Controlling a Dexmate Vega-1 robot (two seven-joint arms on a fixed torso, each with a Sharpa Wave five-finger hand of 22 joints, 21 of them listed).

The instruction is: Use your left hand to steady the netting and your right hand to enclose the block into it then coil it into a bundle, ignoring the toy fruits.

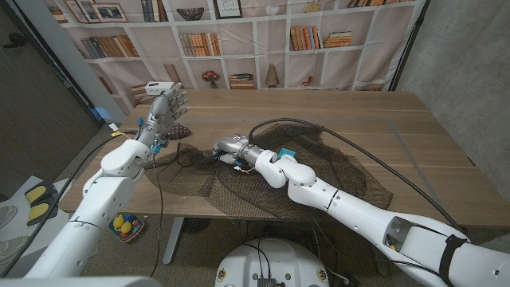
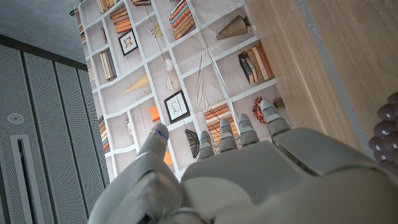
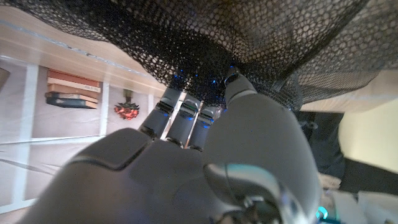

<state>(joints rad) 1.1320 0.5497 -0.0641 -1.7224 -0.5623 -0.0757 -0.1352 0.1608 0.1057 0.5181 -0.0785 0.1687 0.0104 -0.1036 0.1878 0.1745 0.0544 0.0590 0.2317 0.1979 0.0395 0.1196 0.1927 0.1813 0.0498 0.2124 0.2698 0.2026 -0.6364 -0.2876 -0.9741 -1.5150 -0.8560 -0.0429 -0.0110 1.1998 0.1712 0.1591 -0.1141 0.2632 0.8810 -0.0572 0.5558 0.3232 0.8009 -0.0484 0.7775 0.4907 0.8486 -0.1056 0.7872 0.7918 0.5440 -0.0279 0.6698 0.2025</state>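
Black netting [image 1: 319, 179] lies spread and rumpled over the middle of the wooden table [image 1: 374, 119]. My right hand [image 1: 231, 149] sits on the netting's left part, fingers curled down into its folds. In the right wrist view the fingers [image 3: 180, 115] are buried in bunched mesh [image 3: 205, 37], with blue glints of light at their tips. A bit of blue wiring [image 1: 236, 164] peeks out under that hand. My left hand [image 1: 166, 108] is raised above the table's left side, fingers [image 2: 224, 140] apart and holding nothing, clear of the netting.
Dark purple toy grapes [image 1: 177, 127] [image 2: 388, 127] lie on the table just beside my left hand. A white box [image 1: 159, 88] stands at the back left edge. A black cable [image 1: 358, 147] arcs over the netting to the right.
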